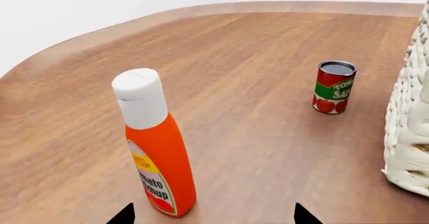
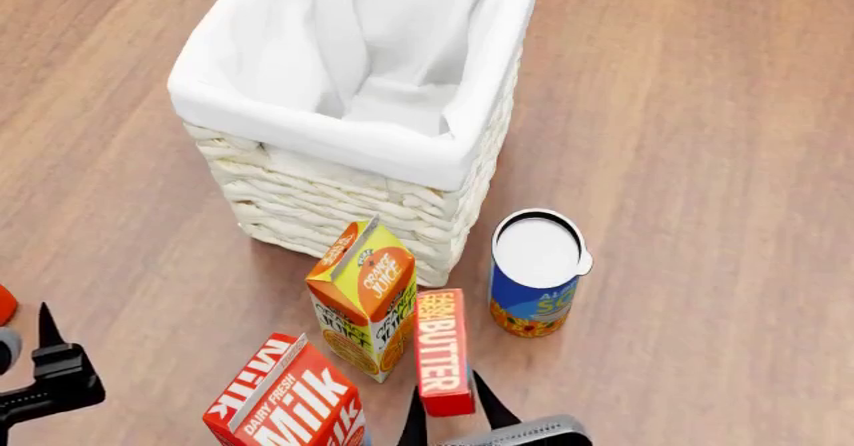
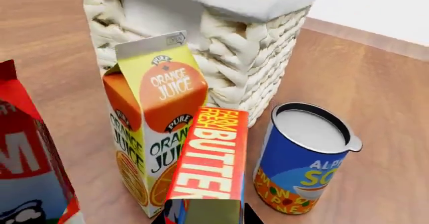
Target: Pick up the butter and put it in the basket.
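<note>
At the far left of the head view the left tool hangs well away from the cartons; whether it is apart or together I cannot tell. The butter lies flat on the tabletop just beside the juice carton, its long axis running away from the robot toward the basket. The right tool is much nearer, apart, straddling the butter's near end.

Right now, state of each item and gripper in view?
butter: lying flat on the table, between the right gripper fingers, not lifted.
basket: upright, nothing visible inside.
orange juice carton: upright, closed.
milk carton: upright.
blue can: upright, lidded.
ketchup bottle: upright, capped.
tomato sauce can: upright.
left gripper: open, empty.
</note>
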